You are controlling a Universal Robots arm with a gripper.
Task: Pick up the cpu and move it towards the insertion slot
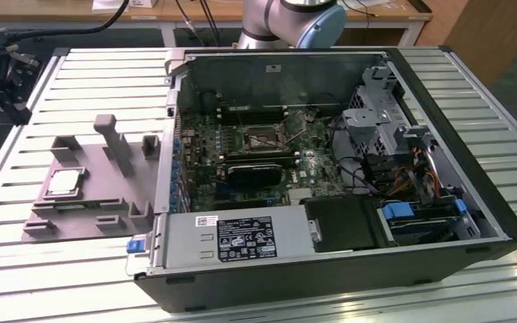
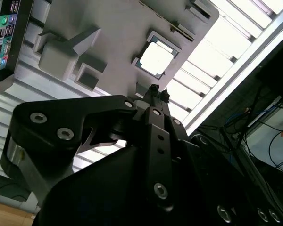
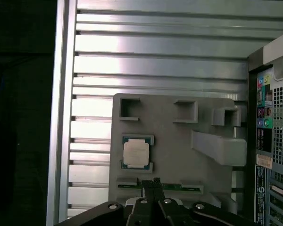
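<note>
Pressed together and empty, my gripper hangs well clear of the cpu, seated in a grey holder plate on the slatted metal table beside an open computer case.

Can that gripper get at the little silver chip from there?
Probably yes: the cpu lies bare, face up in the grey holder, with nothing over it; the gripper hangs nearby, jaws shut.

The arm is a fat, round, silver-grey tube with a light blue cap on its joint. The gripper is black all over in both wrist views, with flat plates, two thin fingers and small, round, shiny silver screws
</note>
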